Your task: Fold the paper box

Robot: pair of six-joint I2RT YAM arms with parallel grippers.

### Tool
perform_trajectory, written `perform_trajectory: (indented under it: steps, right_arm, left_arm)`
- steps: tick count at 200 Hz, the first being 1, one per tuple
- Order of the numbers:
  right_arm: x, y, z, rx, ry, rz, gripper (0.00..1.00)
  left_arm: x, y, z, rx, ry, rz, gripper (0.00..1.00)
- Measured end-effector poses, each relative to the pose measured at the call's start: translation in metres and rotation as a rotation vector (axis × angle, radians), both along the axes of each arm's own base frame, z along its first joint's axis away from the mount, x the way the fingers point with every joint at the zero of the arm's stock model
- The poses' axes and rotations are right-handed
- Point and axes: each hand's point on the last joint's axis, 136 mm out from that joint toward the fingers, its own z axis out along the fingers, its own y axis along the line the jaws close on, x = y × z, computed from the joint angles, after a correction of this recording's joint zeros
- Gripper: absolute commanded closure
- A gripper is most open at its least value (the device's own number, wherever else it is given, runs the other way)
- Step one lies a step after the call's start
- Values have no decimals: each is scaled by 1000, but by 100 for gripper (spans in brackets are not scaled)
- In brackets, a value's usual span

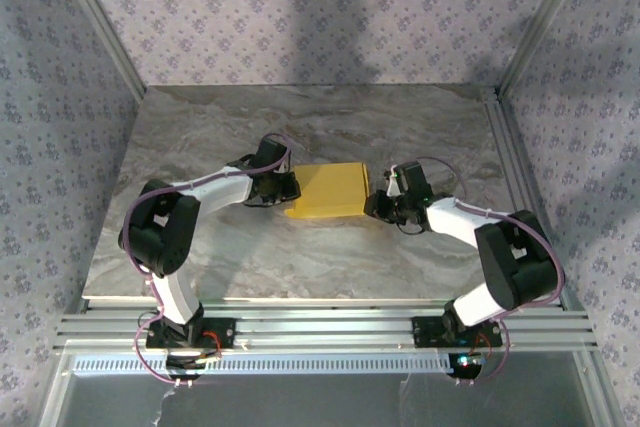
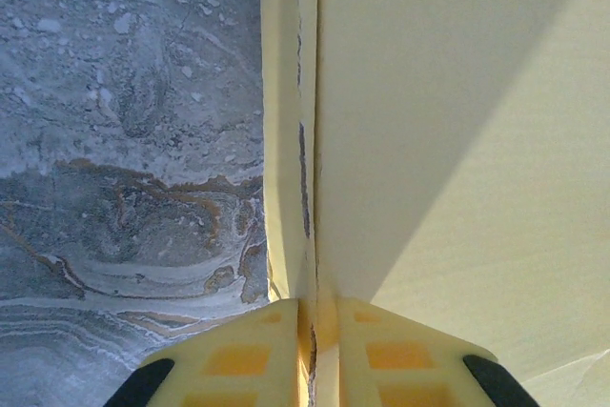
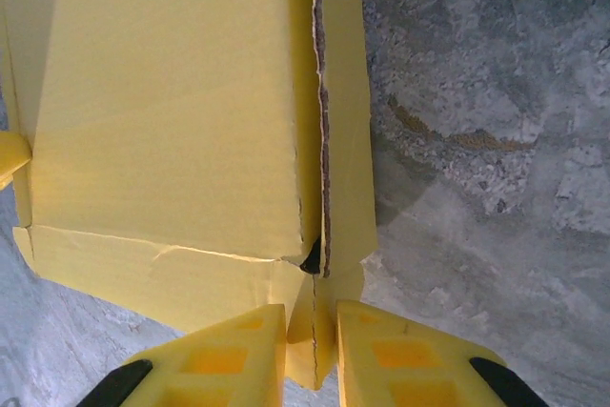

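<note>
Lying on the marble-patterned table (image 1: 330, 257) between the two arms, the paper box (image 1: 328, 192) is presenting as a light, thin yellow cardboard shell, liable to crease, its seam (image 3: 322, 92) showing ragged. The left gripper (image 2: 315, 316) is pinching the doubled edge at one end; the right gripper (image 3: 312, 331) is closing on a flap at the opposite end. Gripping such folded edges, not the flat panels, is looking the safest course.
</note>
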Motion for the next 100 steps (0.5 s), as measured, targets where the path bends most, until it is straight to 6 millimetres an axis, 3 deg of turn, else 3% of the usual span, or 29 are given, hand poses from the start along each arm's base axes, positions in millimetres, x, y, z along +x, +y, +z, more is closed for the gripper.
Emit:
perform_trajectory:
  steps: [100]
  right_arm:
    - [2, -3, -4, -62, -46, 25, 89]
  left_arm:
    - [2, 0, 0, 3, 2, -1, 86]
